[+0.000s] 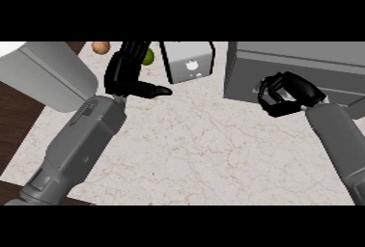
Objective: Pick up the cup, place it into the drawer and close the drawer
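Your right hand [287, 94] is curled but empty, right at the drawer [299, 72] front edge. Your left hand [128, 72] is open, fingers straight, thumb out, resting up near the surface [206, 144] far edge. Just beside its fingers: a green fruit [149, 58], an orange thing [100, 47], a grey box [188, 61]. Between the hands, bare surface.
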### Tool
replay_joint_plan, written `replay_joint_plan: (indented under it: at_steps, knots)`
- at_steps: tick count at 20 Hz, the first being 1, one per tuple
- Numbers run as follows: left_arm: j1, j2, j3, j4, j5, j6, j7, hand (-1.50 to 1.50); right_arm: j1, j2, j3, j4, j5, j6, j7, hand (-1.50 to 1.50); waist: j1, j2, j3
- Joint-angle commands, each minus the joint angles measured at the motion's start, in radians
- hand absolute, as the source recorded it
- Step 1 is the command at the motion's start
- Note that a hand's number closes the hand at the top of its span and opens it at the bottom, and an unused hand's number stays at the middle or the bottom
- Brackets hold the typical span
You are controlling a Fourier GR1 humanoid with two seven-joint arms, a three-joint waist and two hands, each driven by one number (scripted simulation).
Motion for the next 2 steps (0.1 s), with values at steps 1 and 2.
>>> replay_joint_plan:
  at_steps: [1,2]
  knots:
    - [-0.002,0.011,0.008,-0.013,0.006,-0.007,0.004,-1.5,-0.185,-0.116,-0.085,0.029,0.013,-0.122,0.089,1.5,0.034,0.009,-0.018]
    - [0.022,-0.003,-0.005,-0.009,0.0,-0.014,-0.007,-1.5,-0.174,-0.113,-0.087,0.025,0.005,-0.116,0.075,1.5,0.034,0.018,-0.017]
